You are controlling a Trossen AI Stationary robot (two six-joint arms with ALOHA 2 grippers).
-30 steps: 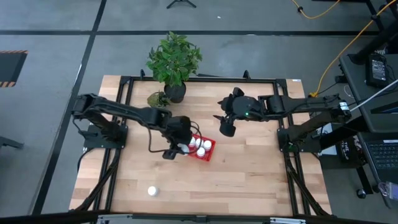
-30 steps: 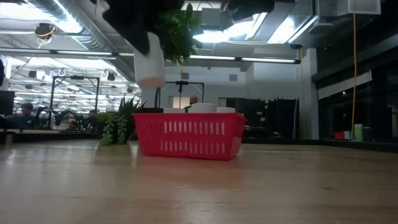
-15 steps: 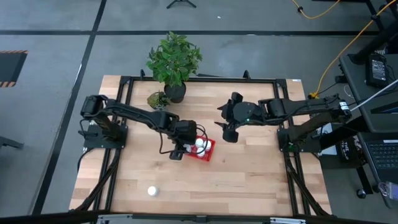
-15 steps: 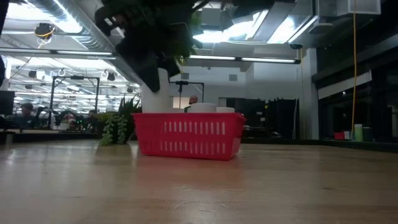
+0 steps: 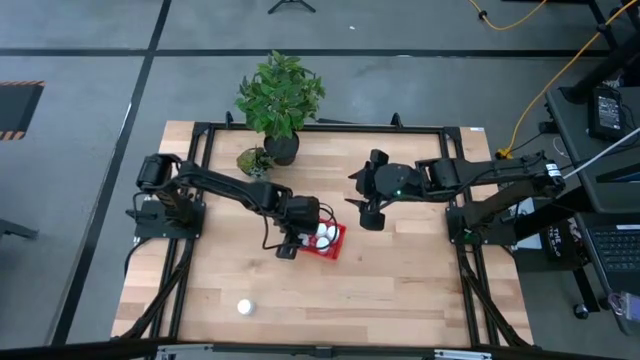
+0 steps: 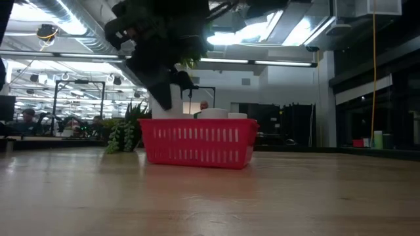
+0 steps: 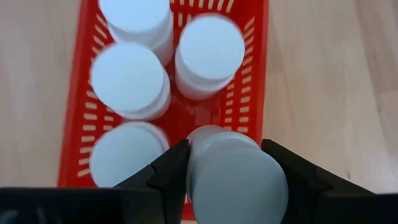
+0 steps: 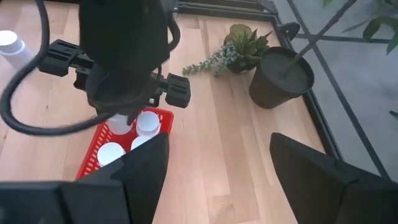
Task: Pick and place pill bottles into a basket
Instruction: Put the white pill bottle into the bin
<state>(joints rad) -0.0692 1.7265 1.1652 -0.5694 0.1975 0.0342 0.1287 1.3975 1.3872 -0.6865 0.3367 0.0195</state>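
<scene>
Pale wood planks make up the table (image 5: pixel 400 270), framed by black rails. At its middle the left gripper (image 7: pixel 225 163) hangs right over the basket (image 7: pixel 255 74), its two dark fingers clamped on a smooth white bottle (image 7: pixel 233 174) held upright above the one bare corner of the basket floor. Just past that bottle, four more bottles (image 7: pixel 127 78) stand capped and close together inside, round white tops touching or nearly so, filling the rest of the red plastic lattice. From table height the basket's slotted wall (image 6: pixel 197 143) shows, with white caps peeking over its rim and the held bottle partly sunk behind it. Well apart from the gripper, near the table's front edge, a sixth bottle (image 5: pixel 244 307) stands alone. Beyond the basket a small trailing succulent (image 8: pixel 239 43) and a leafy plant in a black round pot (image 8: pixel 280 78) sit at the far edge. The right gripper (image 5: pixel 369 212) waits with fingers spread, high above the table, off to the right of the basket.
</scene>
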